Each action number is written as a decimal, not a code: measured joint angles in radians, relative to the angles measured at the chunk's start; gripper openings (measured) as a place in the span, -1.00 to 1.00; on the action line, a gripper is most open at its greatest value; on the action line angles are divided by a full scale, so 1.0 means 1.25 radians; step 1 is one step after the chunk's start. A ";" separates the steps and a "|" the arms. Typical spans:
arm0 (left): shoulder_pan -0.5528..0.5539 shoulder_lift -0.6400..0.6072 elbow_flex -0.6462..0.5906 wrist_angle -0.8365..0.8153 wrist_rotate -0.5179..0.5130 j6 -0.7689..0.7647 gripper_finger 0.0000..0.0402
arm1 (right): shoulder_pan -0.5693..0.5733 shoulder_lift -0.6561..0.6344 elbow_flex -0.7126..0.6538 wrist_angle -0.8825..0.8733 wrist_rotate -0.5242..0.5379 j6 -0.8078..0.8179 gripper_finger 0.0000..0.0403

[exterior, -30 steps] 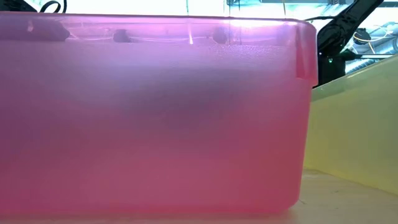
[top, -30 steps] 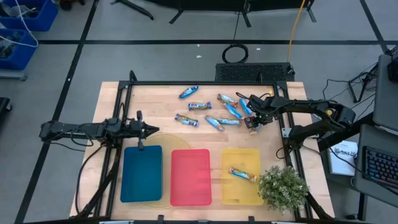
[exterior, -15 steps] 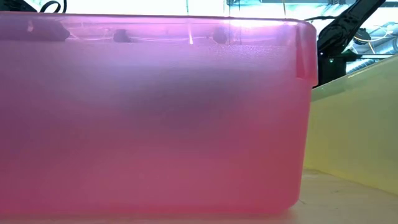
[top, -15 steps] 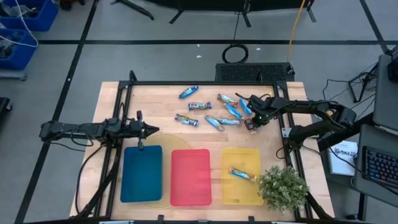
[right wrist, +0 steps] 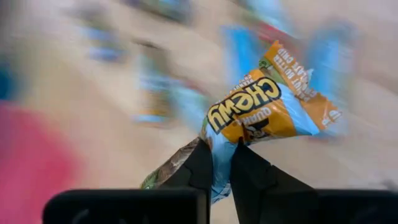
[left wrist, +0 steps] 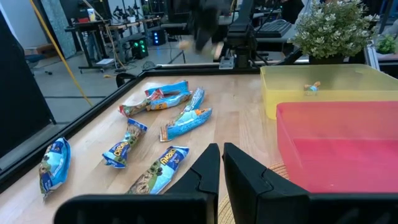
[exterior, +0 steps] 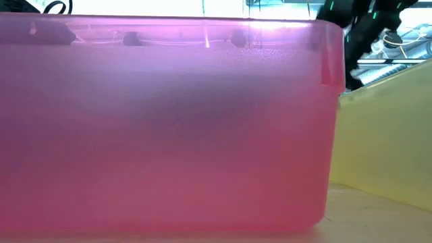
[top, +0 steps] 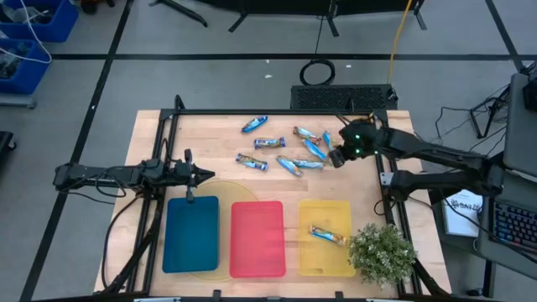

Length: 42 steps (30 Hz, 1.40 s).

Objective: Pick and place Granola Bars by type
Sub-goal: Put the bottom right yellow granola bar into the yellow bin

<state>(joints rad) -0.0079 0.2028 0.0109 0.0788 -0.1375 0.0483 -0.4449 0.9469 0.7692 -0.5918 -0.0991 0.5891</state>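
1. Granola Bars (top: pixel 288 151) are scattered on the far half of the bench (top: pixel 210 126), and one bar (top: pixel 327 236) lies in the yellow tray (top: pixel 315 256).
2. One orange-and-blue bar (right wrist: pixel 267 109) is pinched by the right pincer (right wrist: pixel 216 163) above the bench, near the pile.
3. The left pincer (left wrist: pixel 221 163) is held pressed together, empty, beside the blue tray (top: pixel 190 235).
4. The red tray (top: pixel 257 239) is seen between the other two.

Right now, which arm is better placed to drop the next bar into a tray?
Right: the right gripper is shut on an orange Chewy bar. The left gripper is shut and empty beside the blue tray.
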 joint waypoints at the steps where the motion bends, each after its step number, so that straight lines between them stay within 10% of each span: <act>1: 0.000 0.000 0.000 0.000 0.000 0.000 -0.85 | 0.027 -0.015 0.014 0.024 -0.007 0.006 -0.87; 17: 0.000 0.000 0.000 0.000 0.000 0.000 -0.85 | 0.599 0.170 0.090 0.202 0.036 0.025 -0.90; 36: 0.000 0.000 0.000 0.000 0.000 0.000 -0.85 | 0.664 0.389 0.147 -0.144 -0.050 0.253 -0.91; 42: 0.000 0.000 0.000 0.000 0.000 0.000 -0.85 | 0.626 0.402 0.147 -0.176 -0.025 0.273 -0.56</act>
<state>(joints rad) -0.0078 0.2025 0.0109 0.0788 -0.1375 0.0479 0.3374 1.4491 0.9527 -0.8124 -0.1299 0.9297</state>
